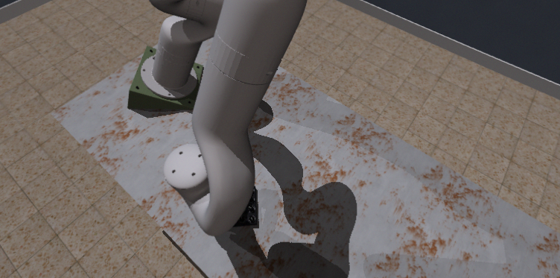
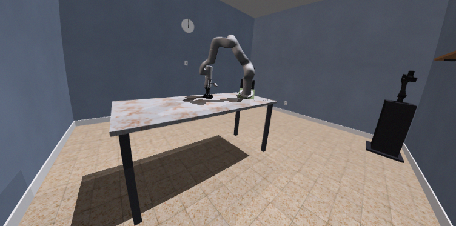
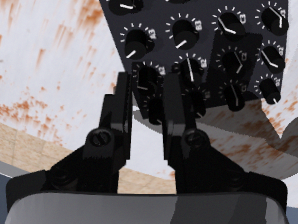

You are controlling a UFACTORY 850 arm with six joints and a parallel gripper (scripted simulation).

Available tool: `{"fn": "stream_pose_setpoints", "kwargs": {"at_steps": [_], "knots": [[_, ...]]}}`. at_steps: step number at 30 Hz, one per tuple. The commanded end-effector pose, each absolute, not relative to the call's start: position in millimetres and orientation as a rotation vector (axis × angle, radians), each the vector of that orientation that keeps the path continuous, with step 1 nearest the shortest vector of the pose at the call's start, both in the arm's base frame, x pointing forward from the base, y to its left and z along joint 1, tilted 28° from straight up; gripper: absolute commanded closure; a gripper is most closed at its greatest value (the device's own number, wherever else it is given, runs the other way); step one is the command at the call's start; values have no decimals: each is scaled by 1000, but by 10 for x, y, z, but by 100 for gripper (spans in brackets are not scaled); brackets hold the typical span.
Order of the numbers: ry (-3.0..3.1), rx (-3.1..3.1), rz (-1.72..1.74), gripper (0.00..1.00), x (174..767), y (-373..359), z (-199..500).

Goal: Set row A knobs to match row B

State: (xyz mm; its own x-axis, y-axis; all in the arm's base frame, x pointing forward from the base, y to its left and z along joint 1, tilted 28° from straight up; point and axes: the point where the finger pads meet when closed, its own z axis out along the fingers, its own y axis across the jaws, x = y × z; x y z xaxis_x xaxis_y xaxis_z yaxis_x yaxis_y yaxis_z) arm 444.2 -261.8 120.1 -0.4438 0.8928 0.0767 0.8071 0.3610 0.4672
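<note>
Now, jaws: set to a narrow gap and clamped on nothing; they point down over the near corner of the knob box [image 3: 150,18] in the wrist view.
Fingers: the two dark fingers stand on either side of one knob [image 3: 148,78], which shows in the gap between them; whether they touch it cannot be told.
Knob in the gap: it is the left-most one of the second row from the wrist camera; its printed name is too blurred to read.
Knob box: a black box standing flat on the surface [image 1: 392,181], close to one long edge and well apart from the arm's green base [image 1: 156,99].
Knob lines: white lines on the farther knobs point in differing directions; the names beside them are not legible.
Arm [image 1: 234,118]: arches up from the base and drops straight down onto the box, hiding most of it in the top view, where only one dark corner [image 1: 251,209] shows.
Surface: pale, with rust-coloured blotches and the arm's shadow across it.
</note>
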Motion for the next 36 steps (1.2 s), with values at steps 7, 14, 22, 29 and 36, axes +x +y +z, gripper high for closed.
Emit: {"fn": "stream_pose_setpoints", "kwargs": {"at_steps": [7, 14, 22, 29, 36], "knots": [[2427, 1537, 665, 81, 4465, -2611, 1164], [2427, 1537, 665, 81, 4483, -2599, 1124], [2427, 1537, 665, 81, 4488, -2595, 1112], [2427, 1537, 665, 81, 4488, -2595, 1111], [2427, 1537, 665, 81, 4488, -2595, 1111]]}}
